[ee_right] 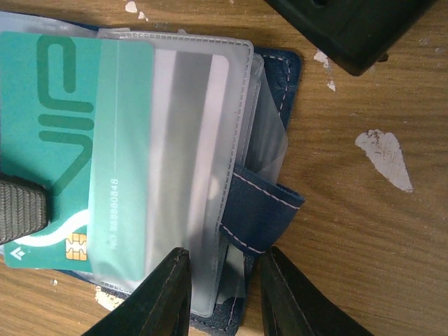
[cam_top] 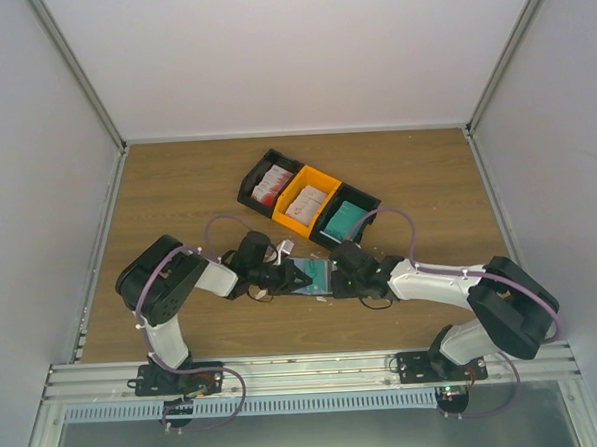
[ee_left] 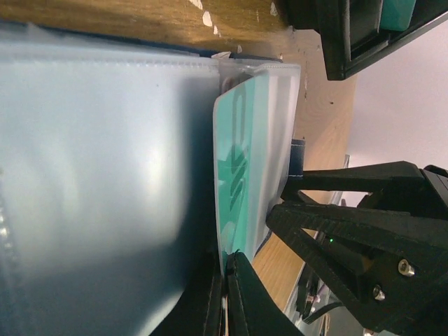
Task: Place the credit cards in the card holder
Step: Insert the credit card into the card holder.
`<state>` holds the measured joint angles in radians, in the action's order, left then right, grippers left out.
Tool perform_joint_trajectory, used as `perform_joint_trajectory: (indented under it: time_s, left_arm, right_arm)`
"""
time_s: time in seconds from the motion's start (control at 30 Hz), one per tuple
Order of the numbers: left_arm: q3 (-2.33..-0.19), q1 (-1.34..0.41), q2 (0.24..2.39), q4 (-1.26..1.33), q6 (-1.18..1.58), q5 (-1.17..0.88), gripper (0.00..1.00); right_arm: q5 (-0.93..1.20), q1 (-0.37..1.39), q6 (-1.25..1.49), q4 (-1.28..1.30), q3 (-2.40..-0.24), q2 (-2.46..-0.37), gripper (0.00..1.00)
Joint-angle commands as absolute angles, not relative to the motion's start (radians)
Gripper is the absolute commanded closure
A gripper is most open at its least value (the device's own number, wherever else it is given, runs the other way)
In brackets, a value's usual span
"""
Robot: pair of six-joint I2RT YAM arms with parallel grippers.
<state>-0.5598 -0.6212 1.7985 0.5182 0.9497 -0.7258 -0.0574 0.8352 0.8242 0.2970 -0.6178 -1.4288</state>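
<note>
One card is clamped in left jaws; right jaws gape astride card holder.

Around the card holder, 9 o'clock is blocked by the left gripper, its jaws pinched on the teal card. The right gripper blocks 3 o'clock. A row of three bins stands near at 12 to 1. Bare worktop lies open at 10 and 6 o'clock.

The overhead view looks down from behind me across the whole table. My two wrist views sit very close, both filled by the card holder and teal card.
</note>
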Motion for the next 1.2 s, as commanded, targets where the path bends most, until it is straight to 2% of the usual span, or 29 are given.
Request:
perform_joint_trajectory:
  time_s: [0.0, 0.4, 0.77, 1.07, 1.17]
  left_arm:
    - [-0.586, -0.635, 1.846, 0.459, 0.914, -0.689, 0.96]
    - [-0.681, -0.686, 1.843, 0.315, 0.821, -0.620, 0.92]
    - [-0.637, -0.681, 1.767, 0.270, 0.807, -0.540, 0.92]
    - [-0.624, -0.664, 1.773, 0.290, 0.807, -0.572, 0.93]
    - [-0.642, -0.664, 1.793, 0.287, 0.797, -0.595, 0.92]
  right_arm:
    - [-0.043, 0.831, 0.831, 0.326, -0.603, -1.466, 0.71]
    - [-0.014, 0.830, 0.826, 0.302, -0.601, -1.450, 0.69]
    - [-0.038, 0.825, 0.835, 0.323, -0.592, -1.451, 0.70]
    - [-0.033, 0.825, 0.832, 0.320, -0.586, -1.434, 0.70]
    - [-0.008, 0.825, 0.824, 0.296, -0.579, -1.421, 0.66]
